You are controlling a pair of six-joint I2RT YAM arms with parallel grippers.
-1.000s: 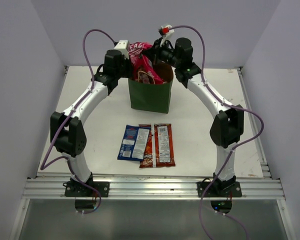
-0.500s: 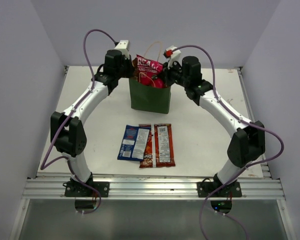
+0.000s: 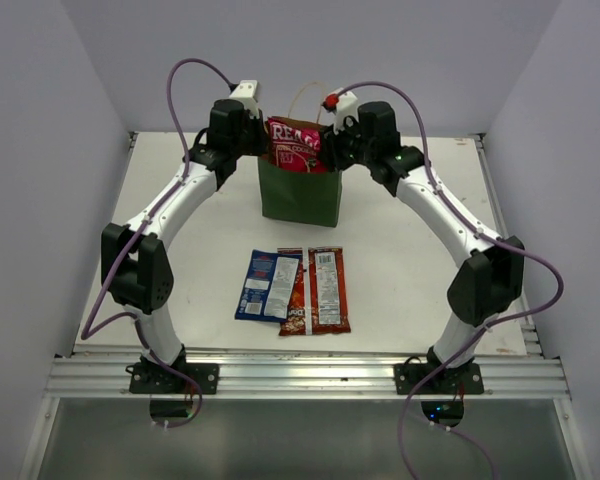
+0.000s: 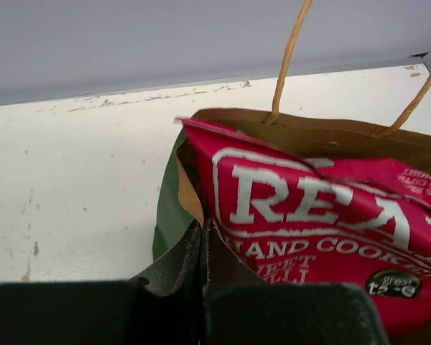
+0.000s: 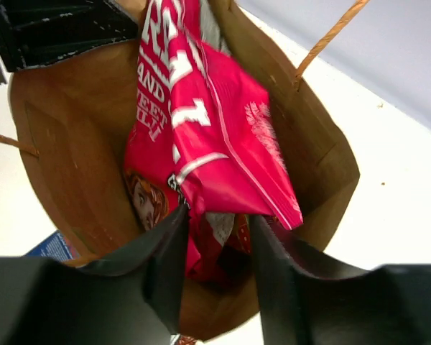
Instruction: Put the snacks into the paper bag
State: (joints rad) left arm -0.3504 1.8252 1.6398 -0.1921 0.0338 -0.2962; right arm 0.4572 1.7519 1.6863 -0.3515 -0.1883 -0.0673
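The dark green paper bag [image 3: 300, 198] stands upright at the back middle of the table, brown inside [image 5: 72, 144]. The pink "REAL" packet [image 3: 294, 141] stands in it with its top above the rim [image 4: 309, 208]. My left gripper [image 3: 259, 150] is shut on the bag's left rim [image 4: 203, 228]. Over the bag's mouth, my right gripper [image 3: 326, 150] is open [image 5: 217, 241], its fingers either side of the pink packet's [image 5: 201, 136] lower corner. On the table lie the blue packet [image 3: 267, 285], the orange-red packet [image 3: 294, 302] and the red packet [image 3: 328, 290].
Tan loop handles [image 4: 287, 61] rise from the bag's rim. The three flat packets lie side by side between the bag and the arm bases. Pale walls close in the white table [image 3: 180, 250] at the back and on both sides.
My right gripper has come down with the pink packet into the bag's mouth and opened its jaws. The packet sits lower in the bag. The left gripper has stayed put.
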